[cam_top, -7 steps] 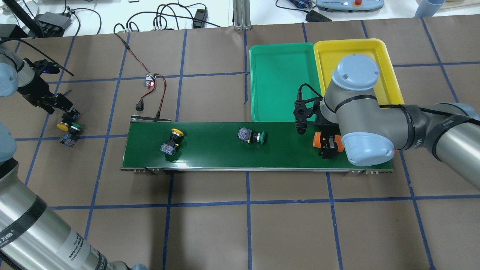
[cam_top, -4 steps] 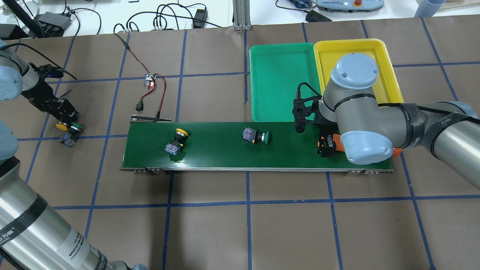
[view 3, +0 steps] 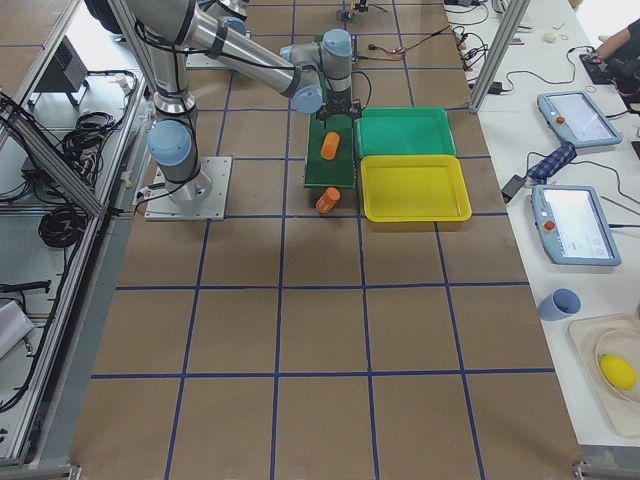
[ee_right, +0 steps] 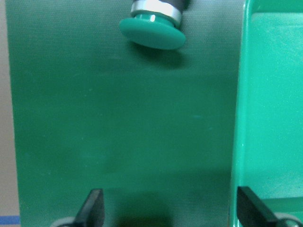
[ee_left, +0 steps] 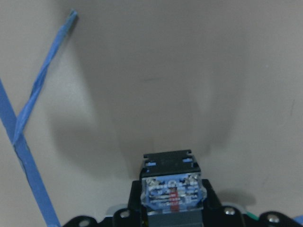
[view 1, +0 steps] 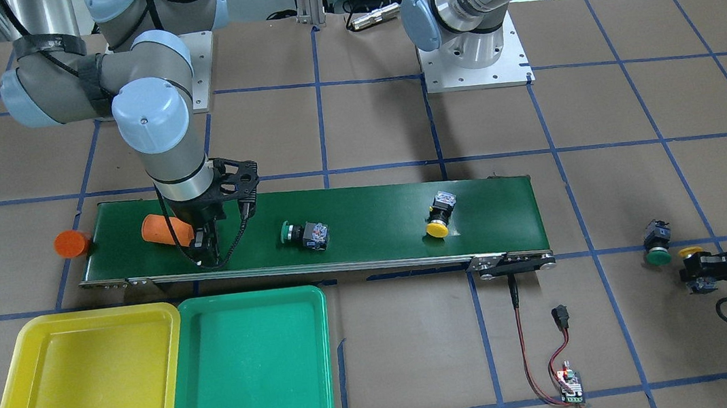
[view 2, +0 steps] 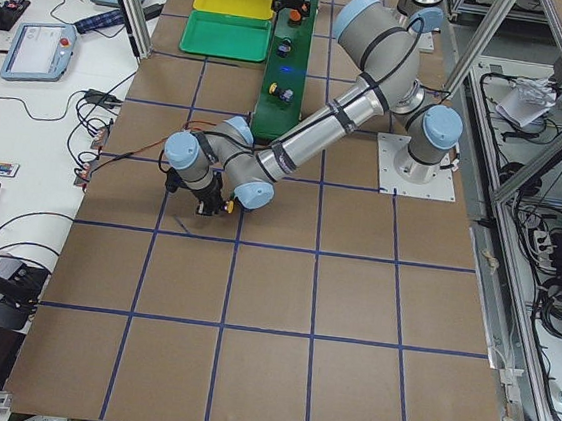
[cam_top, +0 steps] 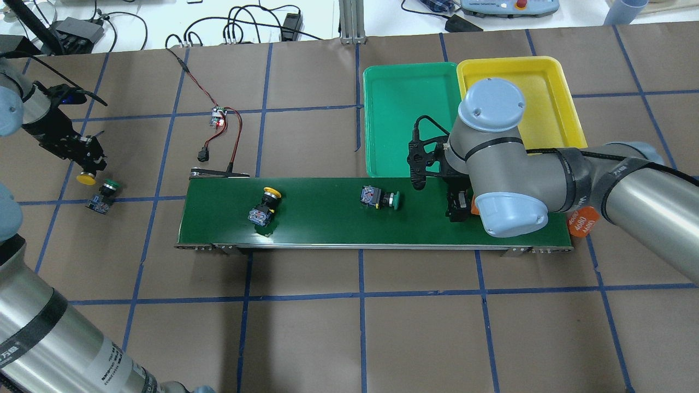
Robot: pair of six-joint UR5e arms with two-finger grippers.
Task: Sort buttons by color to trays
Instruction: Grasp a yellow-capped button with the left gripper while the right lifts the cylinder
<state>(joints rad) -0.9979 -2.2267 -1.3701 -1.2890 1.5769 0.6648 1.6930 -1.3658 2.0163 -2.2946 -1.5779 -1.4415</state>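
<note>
Grips in the left gripper [cam_top: 92, 162] a small push-button switch with a round yellow cap [cam_top: 86, 177], jaws clamped on its black-and-blue blocky body, out over the brown paper-covered table [cam_top: 306, 338] well beyond the belt's end. Just beside it on the paper, apart from the gripper: a matching switch with a round green cap [cam_top: 104, 196], lying on its side.

Holds the right gripper [cam_top: 456, 210] low over the long dark-green conveyor belt [cam_top: 327, 224], jaws spread wide and grasping nothing. Ahead of its black fingers [ee_right: 94, 208] in the wrist view, not touching them: the cap of a green-capped switch on the belt [cam_top: 380, 198], lying on its side with the cap turned toward that gripper. Farther along, near the belt's other end: a yellow-capped switch on the belt [cam_top: 265, 204], also on its side.

Just beside the right gripper, on the side away from the green cap: an orange cylinder [view 1: 164, 230] lying on the belt. Off that end, on the paper: a second orange cylinder marked 4680 [cam_top: 583, 222].

Along the belt's far edge from the robot: a large shallow green plastic tray [cam_top: 404, 109] and a like yellow plastic tray [cam_top: 551, 87], touching side by side. All four switches outside both.
</note>
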